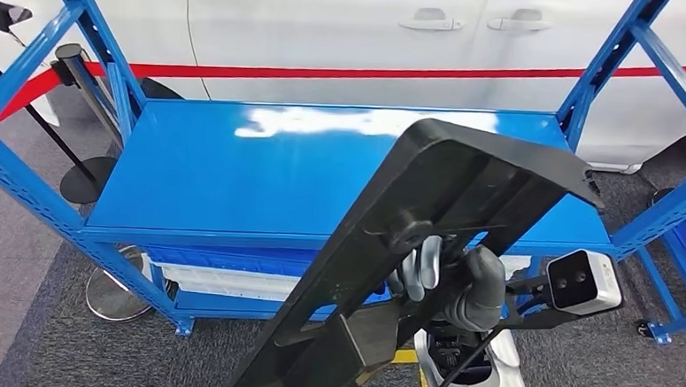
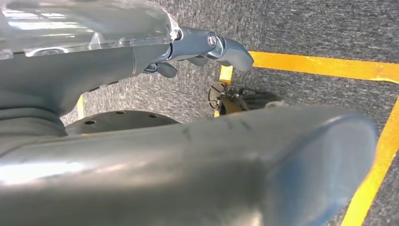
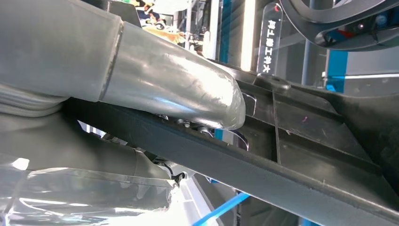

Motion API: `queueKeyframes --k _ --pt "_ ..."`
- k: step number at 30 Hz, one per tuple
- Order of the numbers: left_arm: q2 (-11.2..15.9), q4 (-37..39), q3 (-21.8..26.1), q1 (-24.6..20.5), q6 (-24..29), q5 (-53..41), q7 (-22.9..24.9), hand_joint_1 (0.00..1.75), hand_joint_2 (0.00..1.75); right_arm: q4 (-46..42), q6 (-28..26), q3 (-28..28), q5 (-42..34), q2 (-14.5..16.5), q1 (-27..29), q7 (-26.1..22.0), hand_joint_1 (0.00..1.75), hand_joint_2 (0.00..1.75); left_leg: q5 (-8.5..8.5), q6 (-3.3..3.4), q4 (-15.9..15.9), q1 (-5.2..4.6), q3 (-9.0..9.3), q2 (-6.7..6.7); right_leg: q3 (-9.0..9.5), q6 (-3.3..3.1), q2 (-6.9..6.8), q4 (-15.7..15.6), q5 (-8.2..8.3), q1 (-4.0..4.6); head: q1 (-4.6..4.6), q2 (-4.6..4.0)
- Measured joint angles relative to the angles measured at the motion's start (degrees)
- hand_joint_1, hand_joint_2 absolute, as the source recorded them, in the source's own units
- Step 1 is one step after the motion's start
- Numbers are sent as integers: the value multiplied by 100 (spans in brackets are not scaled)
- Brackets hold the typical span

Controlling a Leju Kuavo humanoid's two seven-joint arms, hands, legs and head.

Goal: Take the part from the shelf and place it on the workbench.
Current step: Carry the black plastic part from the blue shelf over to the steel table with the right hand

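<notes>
Right hand [image 1: 459,284] of mine grips the long black part [image 1: 425,242] from beneath, fingers wrapped on its edge, holding it tilted in front of the blue shelf [image 1: 234,179], clear of the shelf's top. Left hand [image 2: 207,47] hangs over grey carpet [image 2: 306,33] with yellow floor tape [image 2: 324,66], fingers loosely apart, holding nothing.

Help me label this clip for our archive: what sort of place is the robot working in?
Probably a car workshop or factory demo area: a white car stands behind a red barrier belt, a blue steel shelf rack stands in front, and the right hand holds a long black plastic part.
</notes>
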Motion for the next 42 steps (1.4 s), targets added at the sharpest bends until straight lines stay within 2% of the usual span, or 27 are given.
queueKeyframes --k 2,3,6,7,8,9,10,11,13,15,17,18,20,22,23,24,25,27,29,32,33,35,37,38,39,40,42 --pt "1 1 0 4 2 13 -3 0 0 1 14 -12 12 0 -1 -1 175 0 2 -67 15 -1 -29 -5 -45 -79 -11 -44 65 -20 4 0" --pt "2 1 0 6 3 22 -4 0 0 1 20 -19 23 1 -2 -2 175 0 -106 -94 110 3 -78 -8 -79 -128 -21 -63 113 -36 1 0" --pt "4 2 0 7 4 37 -5 0 0 2 26 -41 54 3 1 -4 175 0 -809 -159 1008 33 -396 -9 -233 -214 -43 -74 254 -45 -9 0" --pt "4 2 -1 7 4 37 -5 0 0 3 24 -48 59 3 5 -4 175 0 -976 -177 1348 39 -484 -8 -296 -216 -45 -65 296 -40 -9 0" --pt "4 2 -1 8 4 38 -5 0 0 5 21 -57 62 2 7 -3 175 0 -1028 -188 1551 41 -500 -8 -362 -213 -46 -53 337 -36 -9 0" --pt "5 2 -1 7 5 40 -5 0 0 6 16 -68 62 2 9 -3 175 0 -964 -189 1544 41 -412 -8 -425 -205 -46 -37 375 -35 -9 0" --pt "5 2 -1 6 7 44 -5 0 0 7 10 -79 62 2 11 -3 175 0 -822 -179 1324 41 -217 -8 -481 -195 -45 -21 409 -34 -9 0" --pt "7 2 -1 3 11 49 -6 0 0 7 6 -88 61 3 12 -3 175 0 -671 -154 937 39 67 -9 -528 -180 -43 -5 442 -33 -9 0" --pt "14 3 0 -7 20 64 -9 0 0 8 11 -100 58 3 11 -4 175 0 -555 -93 163 15 575 -11 -587 -132 -42 12 505 -21 -8 0" --pt "20 3 0 -13 26 84 -14 0 0 22 25 -111 56 2 11 -7 175 0 -569 -39 -136 -20 719 -14 -606 -62 -49 3 576 -24 -7 0" --pt "19 2 1 -9 31 97 -17 0 0 44 33 -126 54 1 12 -16 175 0 -479 24 -178 -14 671 -4 -615 14 -48 -4 619 -36 -6 0" --pt "19 2 1 -11 34 99 -19 0 0 54 35 -136 54 1 10 -31 175 0 -420 65 -202 -2 648 7 -645 43 -39 49 546 -38 -4 0" --pt "19 2 1 -15 38 100 -25 0 0 74 34 -156 58 -1 7 -78 175 0 -295 130 -235 20 556 30 -806 88 -19 479 114 -50 0 0" --pt "20 2 1 -12 36 98 -29 0 0 97 25 -178 81 -2 17 -114 175 0 -191 152 -218 16 405 37 -1020 126 -12 1195 -365 -57 3 0" --pt "20 2 1 -9 33 96 -29 0 0 105 17 -192 97 -3 29 -122 175 0 -147 148 -201 15 326 39 -1060 143 -12 1449 -450 -62 4 0" --pt "20 2 0 -7 28 93 -27 0 0 109 11 -205 113 -4 42 -133 175 0 -109 139 -177 15 249 41 -1007 154 -13 1516 -408 -68 3 0" --pt "20 2 -1 -7 23 88 -22 0 0 110 6 -215 128 -4 54 -146 175 0 -78 126 -146 17 177 41 -852 159 -13 1375 -278 -78 3 0" --pt "20 3 -2 -8 15 70 -8 0 0 94 -2 -226 158 -4 72 -173 175 0 -35 85 -63 13 50 38 -316 145 -12 646 -57 -89 3 0" --pt "20 3 -2 -11 13 57 6 0 0 60 -6 -229 178 -2 98 -187 175 0 5 25 2 3 -28 35 13 87 -2 102 -33 -66 3 0" --pt "21 5 -2 -7 15 55 17 0 0 32 -7 -237 187 0 141 -192 175 0 73 -85 23 6 -68 31 -18 -43 -1 7 5 -46 6 0" --pt "24 5 -3 -3 16 54 19 0 0 29 -4 -237 189 1 149 -191 175 0 10 -116 74 14 -103 28 -48 -97 -10 -2 51 -53 2 0" --pt "28 7 -4 1 19 52 21 0 0 21 0 -238 192 3 163 -191 175 0 -373 -164 465 35 -259 19 -144 -185 -30 -27 156 -68 -2 0" --pt "28 7 -6 3 18 45 21 0 0 13 1 -239 193 4 190 -191 175 0 -869 -201 1189 43 -480 17 -280 -216 -34 -19 256 -53 -5 0" --pt "28 7 -8 4 17 40 22 0 0 8 -2 -240 196 4 215 -191 175 0 -991 -212 1481 45 -534 17 -353 -217 -35 -12 306 -46 -5 0" --pt "28 7 -12 5 17 31 25 0 0 1 -6 -241 200 4 243 -191 175 0 -996 -215 1612 45 -505 17 -425 -213 -36 -3 354 -39 -5 0" --pt "28 7 -19 6 17 19 28 0 0 -9 -10 -244 205 4 270 -192 175 0 -891 -207 1521 45 -365 17 -491 -205 -36 6 400 -34 -5 0" --pt "33 7 -38 0 17 0 32 0 0 -43 -14 -251 216 4 304 -193 175 0 -630 -153 798 38 178 15 -591 -181 -32 21 483 -27 -5 0"
